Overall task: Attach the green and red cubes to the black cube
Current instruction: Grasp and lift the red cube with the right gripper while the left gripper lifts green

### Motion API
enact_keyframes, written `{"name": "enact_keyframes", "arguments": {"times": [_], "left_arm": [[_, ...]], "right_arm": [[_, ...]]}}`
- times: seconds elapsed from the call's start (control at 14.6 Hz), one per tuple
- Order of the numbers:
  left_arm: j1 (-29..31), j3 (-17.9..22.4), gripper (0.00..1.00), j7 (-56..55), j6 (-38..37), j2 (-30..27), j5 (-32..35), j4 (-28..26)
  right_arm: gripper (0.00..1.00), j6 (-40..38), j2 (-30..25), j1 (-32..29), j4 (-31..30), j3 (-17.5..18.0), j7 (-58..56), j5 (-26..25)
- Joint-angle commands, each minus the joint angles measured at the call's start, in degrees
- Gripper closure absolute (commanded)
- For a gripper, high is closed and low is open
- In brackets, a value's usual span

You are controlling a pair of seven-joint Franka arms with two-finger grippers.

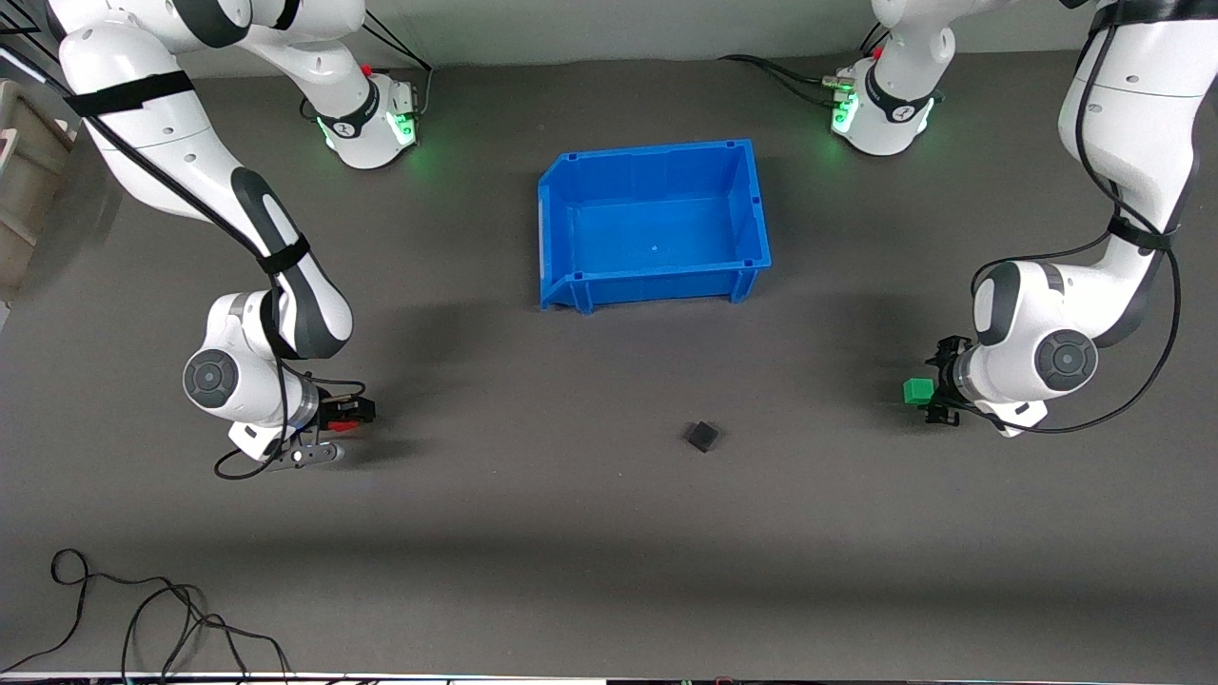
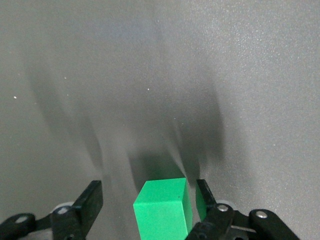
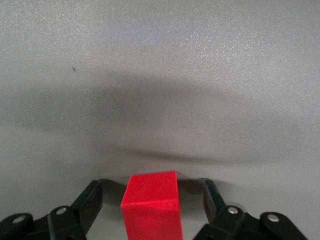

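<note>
The green cube (image 1: 918, 391) sits on the grey mat at the left arm's end of the table. My left gripper (image 1: 935, 385) is low around it and open. In the left wrist view the green cube (image 2: 162, 210) lies between the fingers of the left gripper (image 2: 148, 202), close to one and with a gap to the other. The red cube (image 1: 343, 425) sits at the right arm's end. My right gripper (image 1: 354, 416) is open around it, and the right wrist view shows a gap on each side of the red cube (image 3: 151, 205). The black cube (image 1: 702, 437) lies alone on the mat between them.
A blue bin (image 1: 657, 283) with nothing in it stands mid-table, farther from the front camera than the black cube. Loose black cables (image 1: 143, 618) lie near the front edge at the right arm's end. A beige object (image 1: 29, 190) stands at that end's edge.
</note>
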Motion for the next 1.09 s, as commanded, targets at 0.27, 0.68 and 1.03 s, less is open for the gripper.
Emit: {"name": "enact_keyframes", "arguments": {"times": [0.27,0.68,1.03], "left_arm": [[-0.76,0.09,0.39,-2.18,1.02,-0.13,1.21,-0.61],[-0.68,-0.09,0.68,-2.09,-0.48,-0.92,3.58,1.05],[-1.03,-0.61,0.92,-2.44,-5.04,-1.45,2.97,4.57]], "right_arm": [[0.10,0.95,0.05,-0.08,1.32,-0.01,-1.02,1.04],[0.25,1.04,0.14,0.01,1.32,0.16,-0.58,1.12],[0.75,1.04,0.76,-0.17,1.32,0.16,-0.66,1.12]]}}
